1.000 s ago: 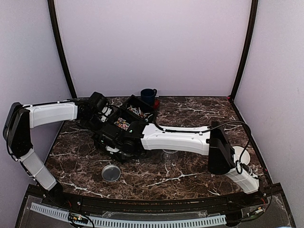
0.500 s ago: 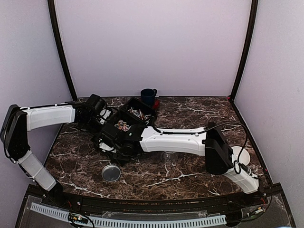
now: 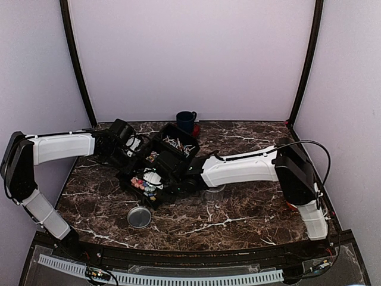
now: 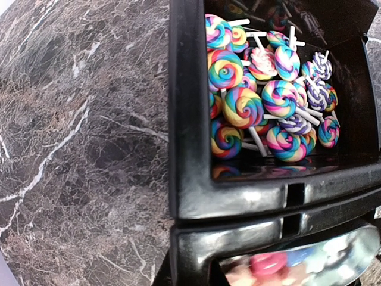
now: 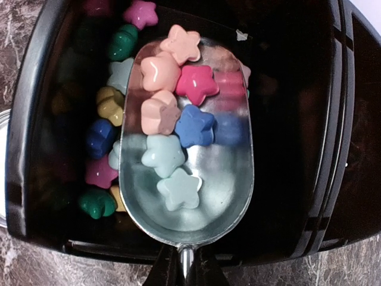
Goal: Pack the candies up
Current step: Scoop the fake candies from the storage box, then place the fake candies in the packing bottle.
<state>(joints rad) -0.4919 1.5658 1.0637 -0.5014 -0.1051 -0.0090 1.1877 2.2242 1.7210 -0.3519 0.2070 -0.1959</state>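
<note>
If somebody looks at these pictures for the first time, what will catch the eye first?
Most striking is the metal scoop in the right gripper, loaded with pastel star-shaped candies and held over one compartment of the black tray. The next compartment is heaped with rainbow swirl lollipops on white sticks. All this sits on a dark marble table.

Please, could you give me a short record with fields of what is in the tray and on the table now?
tray: black, several compartments
scoop: metal, loaded with star candies, over their compartment
right fingers: shut on the scoop handle
lollipops: swirled, in another compartment
lid: round, on the table
mug: blue, far edge
</note>
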